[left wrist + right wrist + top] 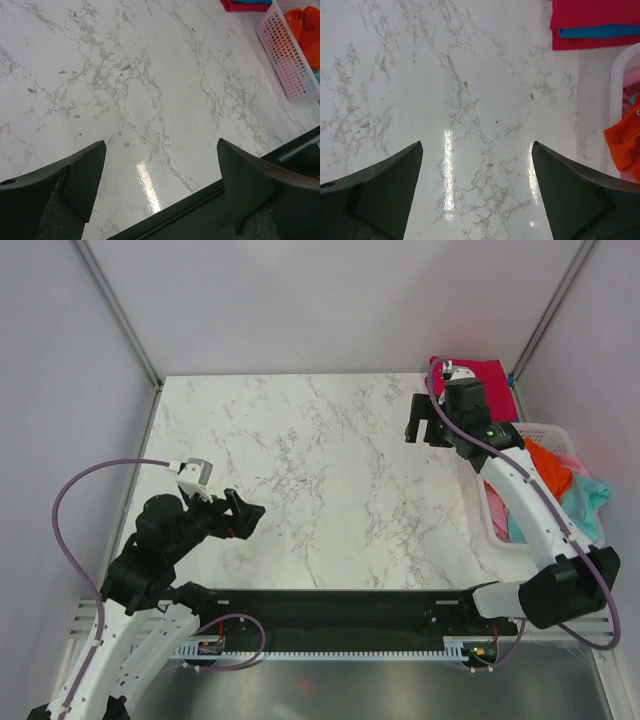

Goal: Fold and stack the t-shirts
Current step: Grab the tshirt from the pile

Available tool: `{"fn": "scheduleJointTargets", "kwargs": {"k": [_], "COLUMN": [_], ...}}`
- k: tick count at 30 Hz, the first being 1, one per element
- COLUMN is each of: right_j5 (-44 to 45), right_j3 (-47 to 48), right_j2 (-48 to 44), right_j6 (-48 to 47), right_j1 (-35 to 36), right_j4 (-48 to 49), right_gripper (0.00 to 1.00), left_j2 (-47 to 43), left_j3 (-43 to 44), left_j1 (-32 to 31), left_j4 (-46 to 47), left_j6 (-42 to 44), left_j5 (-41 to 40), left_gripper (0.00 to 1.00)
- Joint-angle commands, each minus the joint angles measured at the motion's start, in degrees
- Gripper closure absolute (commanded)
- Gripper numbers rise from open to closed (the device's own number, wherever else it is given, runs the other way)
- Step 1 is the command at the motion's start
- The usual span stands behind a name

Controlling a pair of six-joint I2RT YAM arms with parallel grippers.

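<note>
Arms, two of them, show in the top view: the left tool (245,515) at lower left and the right tool (425,425) at upper right, both spread wide and empty over the marble table (320,470). One white basket (540,428) at the right edge holds three loose colours: an orange-red t-shirt (545,465), a teal t-shirt (588,502) and a pink t-shirt (497,512). One folded stack (490,375) lies beyond it, at upper right. In the left wrist view the jaws are parted above bare table, with the basket in the upper right corner. In the right wrist view the jaws are parted too. The stack at upper right shows magenta with one blue layer (600,31), and orange-red cloth spills at the right edge. It looks light and limp and will likely sag, so pinch a raised fold or the shoulder seam.
</note>
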Motion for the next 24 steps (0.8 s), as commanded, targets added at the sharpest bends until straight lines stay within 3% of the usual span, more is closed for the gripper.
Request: {"fn": "scheduleJointTargets", "kwargs": {"k": [1, 5, 10, 14, 17, 24], "right_j5": [0.7, 9.2, 16.3, 11.3, 5.7, 5.2], "right_j3": [2.0, -0.2, -2.2, -3.4, -4.1, -5.3], "right_j2": [-5.8, -10.7, -12.2, -11.2, -8.8, -2.1], "right_j6": [1.6, 2.5, 5.0, 5.8, 6.2, 6.2], "right_j1": [-0.6, -0.8, -5.2, -16.8, -21.1, -22.0], "right_j4": [-0.3, -0.1, -3.0, -3.8, -4.0, -3.8], "right_gripper": [0.02, 0.02, 0.02, 0.02, 0.02, 0.02], "left_j2": [-3.8, -8.4, -10.7, -10.7, -10.1, -10.7], "left_j3": [0.1, -2.7, -3.0, -4.2, -5.2, -5.2], "left_j1": [0.1, 0.1, -0.1, -0.2, -0.2, -0.2], "left_j4": [3.0, 3.2, 4.9, 5.7, 5.9, 5.1], "left_j6": [2.8, -1.1, 0.9, 2.4, 2.3, 2.6], "left_j5": [-4.4, -14.4, -9.1, -6.7, -4.8, -5.8], "left_gripper": [0.00, 0.00, 0.00, 0.00, 0.00, 0.00]}}
